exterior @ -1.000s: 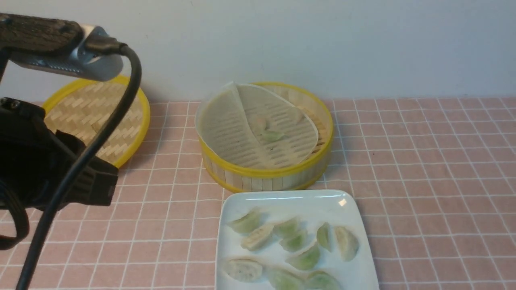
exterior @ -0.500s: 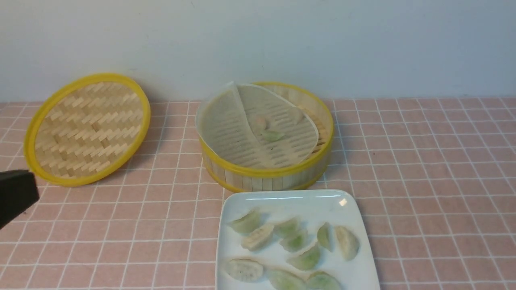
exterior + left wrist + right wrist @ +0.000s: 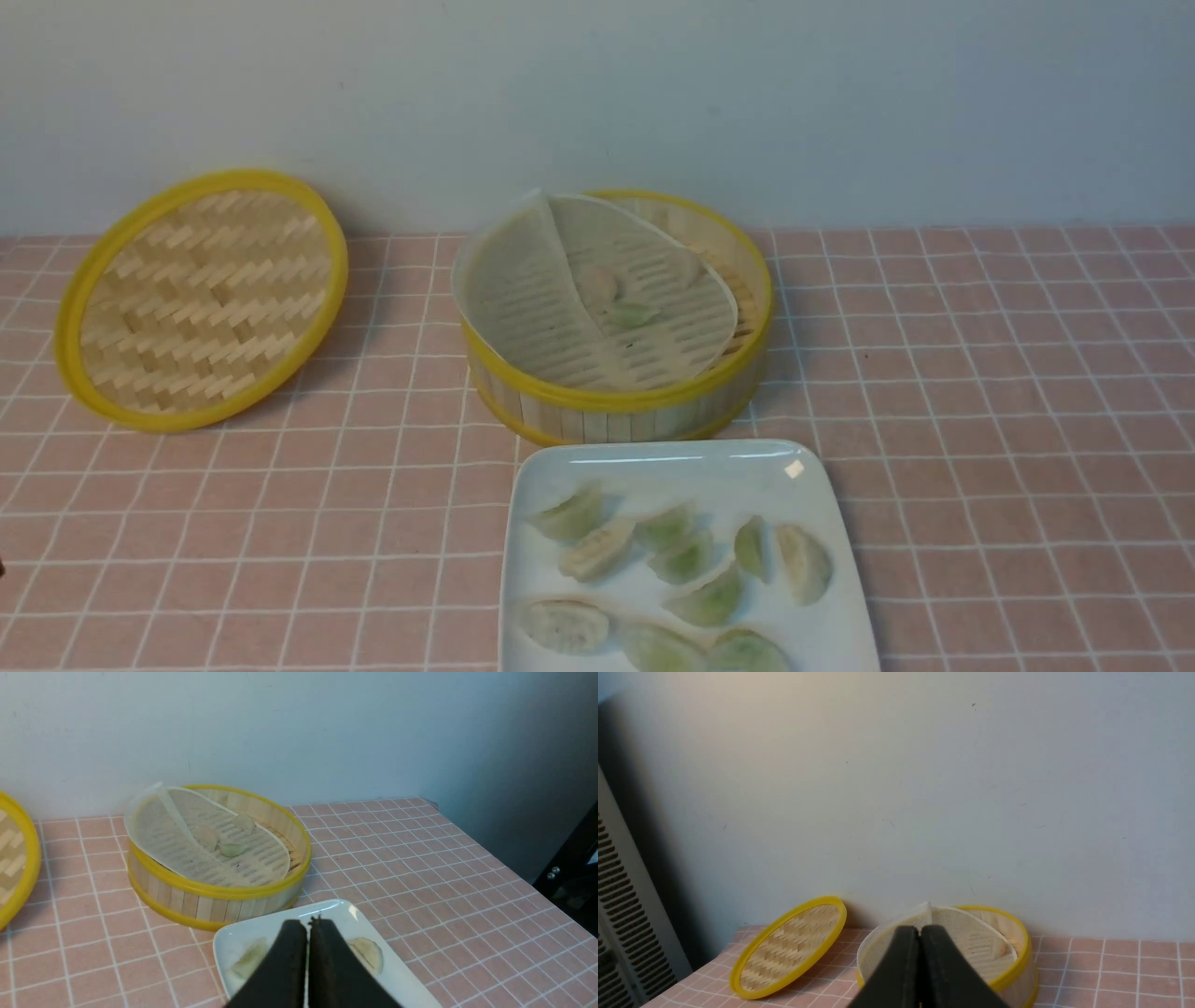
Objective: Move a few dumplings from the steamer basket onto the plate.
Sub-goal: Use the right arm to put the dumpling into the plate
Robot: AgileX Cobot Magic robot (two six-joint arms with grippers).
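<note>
The steamer basket (image 3: 616, 411) stands mid-table with its white liner sheet (image 3: 541, 308) folded up on one side. Three dumplings (image 3: 633, 315) lie on the liner. In front of it the white square plate (image 3: 653, 462) holds several pale green and off-white dumplings (image 3: 686, 560). Neither gripper shows in the front view. In the left wrist view my left gripper (image 3: 308, 921) is shut and empty, held up short of the plate (image 3: 406, 980) and pointing towards it. My right gripper (image 3: 920, 928) is shut and empty, raised, facing the steamer basket (image 3: 1015, 961).
The flat woven bamboo lid (image 3: 201, 299) leans against the wall at the back left. A pink checked cloth (image 3: 980, 420) covers the table. The table's right edge (image 3: 490, 858) shows in the left wrist view, with a dark frame (image 3: 574, 868) beyond it.
My left arm has pulled back to the left and left the front view, uncovering the lid. The basket, plate and dumplings have not moved.
</note>
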